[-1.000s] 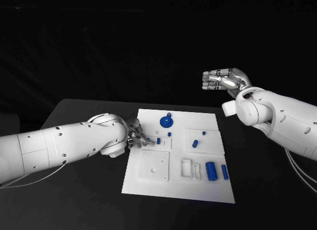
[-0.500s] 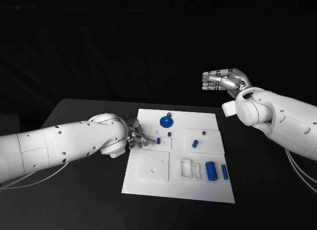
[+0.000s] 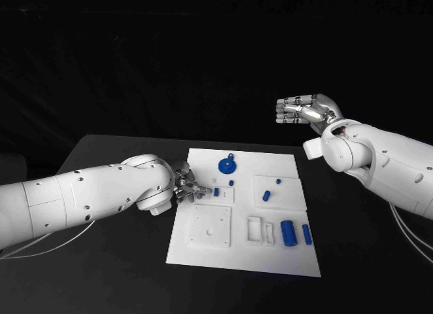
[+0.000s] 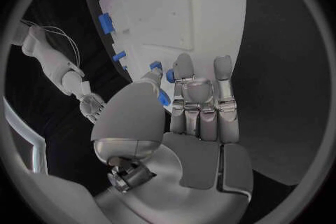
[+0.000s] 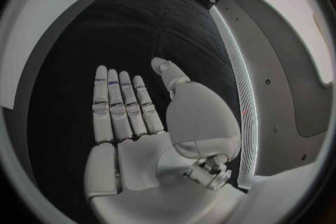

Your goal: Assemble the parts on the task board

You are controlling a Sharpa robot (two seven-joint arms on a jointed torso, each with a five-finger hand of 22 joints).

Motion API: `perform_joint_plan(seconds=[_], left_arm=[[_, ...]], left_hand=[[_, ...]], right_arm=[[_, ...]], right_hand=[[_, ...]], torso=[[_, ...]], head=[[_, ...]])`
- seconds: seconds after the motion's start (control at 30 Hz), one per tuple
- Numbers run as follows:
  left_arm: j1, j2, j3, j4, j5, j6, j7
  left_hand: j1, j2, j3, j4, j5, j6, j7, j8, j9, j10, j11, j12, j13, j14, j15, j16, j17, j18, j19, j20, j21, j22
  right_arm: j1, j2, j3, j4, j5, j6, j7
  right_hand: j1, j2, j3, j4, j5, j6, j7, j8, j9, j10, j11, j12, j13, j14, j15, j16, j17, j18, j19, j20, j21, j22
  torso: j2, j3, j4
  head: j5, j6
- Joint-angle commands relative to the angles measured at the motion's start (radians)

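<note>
While both arms hang over the black table (image 3: 113, 261), things sit like this:
Board: white task board (image 3: 244, 255) in the mid of the table.
L hand: left hand (image 3: 190, 185) low at the board's left edge, fingers reaching to a small blue part (image 4: 170, 75); can't tell if it's pinched or just touched.
R hand: right hand (image 3: 306, 109) up high, well away from the board, fingers straight & side by side, holds nothing.
Round part: blue disc (image 3: 227, 165) near the board's far end.
Big parts: two blue cylinders (image 3: 288, 233) side by side near the board's right edge.
Small part: blue peg (image 3: 267, 195) on a raised white square, right of mid.
</note>
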Motion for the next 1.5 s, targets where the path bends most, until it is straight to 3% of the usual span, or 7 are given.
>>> perform_joint_plan(seconds=[0.03, 0.5, 0.63, 0.67, 0.8, 1.03, 1.5], left_arm=[[-0.001, 0.001, 0.0, 0.0, 0.018, -0.001, 0.01], [-0.001, 0.002, 0.0, 0.0, 0.029, 0.004, 0.02], [-0.001, 0.001, 0.0, 0.0, 0.032, -0.003, 0.037], [-0.001, 0.001, 0.0, 0.0, 0.034, -0.009, 0.045], [-0.001, 0.0, 0.0, 0.0, 0.045, -0.019, 0.065], [-0.001, -0.007, 0.0, 0.0, 0.082, -0.035, 0.114], [-0.001, -0.064, 0.029, -0.006, 0.286, -0.077, 0.361]], left_hand=[[0.004, 0.016, -0.009, -0.007, 0.062, -0.009, 0.001, -0.003, -0.002, 0.047, 0.007, -0.008, 0.001, -0.009, 0.001, -0.007, -0.004, -0.013, -0.001, -0.006, -0.007, 0.018], [0.037, 0.031, 0.007, -0.005, 0.292, -0.021, 0.0, -0.002, -0.003, 0.046, 0.006, -0.022, 0.0, -0.014, 0.0, -0.013, -0.019, -0.016, -0.003, -0.007, -0.013, 0.019], [0.074, 0.043, 0.041, -0.056, 0.334, -0.025, -0.001, 0.0, 0.023, 0.046, 0.005, -0.025, 0.0, -0.015, 0.0, -0.012, -0.02, -0.017, -0.004, -0.008, -0.014, 0.019], [0.093, 0.058, 0.068, -0.079, 0.385, -0.028, 0.001, 0.001, 0.03, 0.046, 0.005, -0.026, 0.0, -0.015, 0.0, -0.011, -0.02, -0.017, -0.005, -0.009, -0.013, 0.019], [0.082, 0.076, 0.14, -0.14, 0.451, -0.03, 0.005, 0.001, 0.055, 0.047, 0.008, -0.027, 0.0, -0.015, 0.001, -0.011, -0.022, -0.015, -0.007, -0.008, -0.009, 0.021], [0.014, 0.1, 0.205, -0.229, 0.453, -0.033, 0.007, -0.002, 0.082, 0.045, 0.009, -0.037, 0.0, -0.019, 0.003, -0.012, -0.027, -0.012, -0.017, -0.006, 0.001, 0.019], [0.005, 0.116, 0.218, -0.263, 0.452, -0.037, 0.009, -0.002, 0.079, 0.043, 0.01, -0.056, -0.001, -0.03, 0.004, -0.012, -0.028, -0.011, -0.026, -0.005, -0.003, 0.02]], right_arm=[[-0.001, 0.001, 0.0, 0.0, -0.01, 0.02, 0.002], [-0.002, 0.001, 0.0, -0.002, -0.011, 0.025, 0.0], [-0.002, 0.001, 0.0, -0.003, -0.012, 0.025, 0.0], [-0.003, 0.001, 0.0, -0.003, -0.012, 0.026, 0.0], [-0.004, 0.001, 0.0, -0.003, -0.012, 0.027, 0.0], [-0.009, -0.005, 0.0, 0.006, -0.013, 0.029, -0.001], [-0.033, -0.05, 0.0, 0.103, -0.148, 0.053, -0.008]], right_hand=[[0.001, 0.006, 0.002, -0.002, 0.007, -0.006, 0.001, -0.004, -0.002, -0.007, -0.003, -0.004, -0.001, -0.008, 0.002, -0.006, -0.002, 0.005, -0.005, 0.002, 0.003, -0.001], [0.001, 0.006, 0.002, -0.002, 0.007, -0.006, 0.001, -0.004, -0.002, -0.007, -0.003, -0.004, -0.001, -0.008, 0.002, -0.006, -0.002, 0.005, -0.005, 0.002, 0.003, -0.001], [-0.001, 0.005, 0.006, -0.005, 0.009, -0.007, 0.001, -0.004, -0.002, -0.007, -0.003, -0.004, -0.001, -0.009, 0.002, -0.006, -0.002, 0.005, -0.006, 0.002, 0.003, -0.001], [-0.001, 0.005, 0.007, -0.005, 0.009, -0.007, 0.002, -0.004, -0.002, -0.007, -0.003, -0.004, -0.001, -0.009, 0.002, -0.006, -0.002, 0.005, -0.006, 0.002, 0.003, -0.001], [-0.001, 0.006, 0.008, -0.005, 0.01, -0.007, 0.002, -0.004, -0.002, -0.007, -0.003, -0.004, -0.001, -0.009, 0.002, -0.006, -0.002, 0.005, -0.006, 0.002, 0.003, -0.001], [-0.001, 0.005, 0.014, -0.007, 0.013, -0.005, 0.001, -0.004, -0.002, -0.007, -0.003, -0.004, -0.001, -0.009, 0.002, -0.006, -0.002, 0.005, -0.006, 0.002, 0.003, -0.001], [-0.008, 0.007, 0.04, -0.022, 0.002, 0.059, -0.005, -0.002, 0.001, 0.012, -0.009, -0.004, -0.002, 0.006, 0.001, -0.006, -0.001, 0.004, 0.007, -0.004, 0.006, -0.001]], torso=[[0.0, 0.0003, 0.0004], [0.0, 0.0001, 0.0], [0.0, -0.0001, -0.0001], [0.0, -0.0001, 0.0001], [0.0, -0.0002, 0.0002], [0.0, -0.0005, -0.0001], [-0.002, -0.0007, 0.0012]], head=[[0.0, 0.0], [-0.001, -0.002], [-0.001, -0.002], [-0.001, -0.002], [-0.001, 0.0], [-0.002, 0.002], [-0.009, 0.021]])
